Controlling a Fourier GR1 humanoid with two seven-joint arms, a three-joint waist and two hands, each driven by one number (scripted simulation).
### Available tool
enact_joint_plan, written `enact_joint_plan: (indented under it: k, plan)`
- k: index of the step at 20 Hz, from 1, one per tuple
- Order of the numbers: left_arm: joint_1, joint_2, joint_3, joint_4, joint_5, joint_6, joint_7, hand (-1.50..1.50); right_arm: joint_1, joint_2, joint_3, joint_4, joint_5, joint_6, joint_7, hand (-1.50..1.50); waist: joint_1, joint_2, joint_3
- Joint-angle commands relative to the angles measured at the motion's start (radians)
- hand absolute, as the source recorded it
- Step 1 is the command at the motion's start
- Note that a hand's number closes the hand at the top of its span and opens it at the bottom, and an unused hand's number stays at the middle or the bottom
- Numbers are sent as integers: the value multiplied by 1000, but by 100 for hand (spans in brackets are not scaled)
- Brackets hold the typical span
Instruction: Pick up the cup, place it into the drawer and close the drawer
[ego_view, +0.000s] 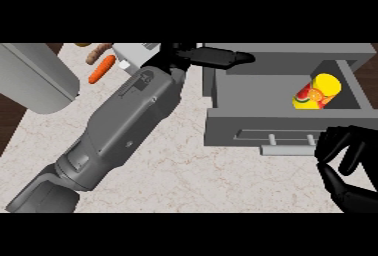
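**A:** What is to be seen, taken from the largest thing down?

**B:** A pale marbled counter (162, 170) is seen, and at its right a grey drawer (251, 95) is pulled open. The left forearm is laid slantwise across the counter. The left robot hand (218, 56) is held at the drawer's back left corner, fingers stretched out straight and nothing in them. The right robot hand (345, 150) is found at the lower right, just beside the drawer's front. Its fingers are loosely bent and kept apart from the thumb, and nothing is gripped.

**A:** And where is the cup?

**B:** The cup (319, 91), yellow with a fruit print, is seen standing upright inside the drawer, close to the right wall. The placing may be judged done, with only the closing left.

**A:** How is the cup expected to handle?

**B:** It is judged light and rigid, with a smooth wall that could slip. Being upright, it may tip over if the drawer is jolted. Should it need to be taken up, it would best be held across the middle of its body, thumb opposite fingers.

**A:** And the closing?

**B:** An even push on the front, by the handle (291, 139), is called for.
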Motion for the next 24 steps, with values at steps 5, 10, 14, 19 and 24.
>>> enact_joint_plan:
  k: [5,10,14,19,24]
  plan:
    - [306,175,17,-326,15,-7,58,-150,36,-60,21,29,134,61,-33,150,32,-4,0]
    - [507,265,33,-484,0,-30,49,-150,42,-42,80,43,259,35,-26,150,15,2,0]
    - [633,411,95,-677,57,-77,149,-150,10,-42,105,92,363,7,-37,150,29,0,0]
    - [687,394,122,-664,57,-119,99,-150,-52,-151,192,190,607,47,-204,150,26,8,1]
    - [813,438,163,-723,64,-196,70,-150,-39,-136,316,322,848,-68,-291,150,13,8,1]
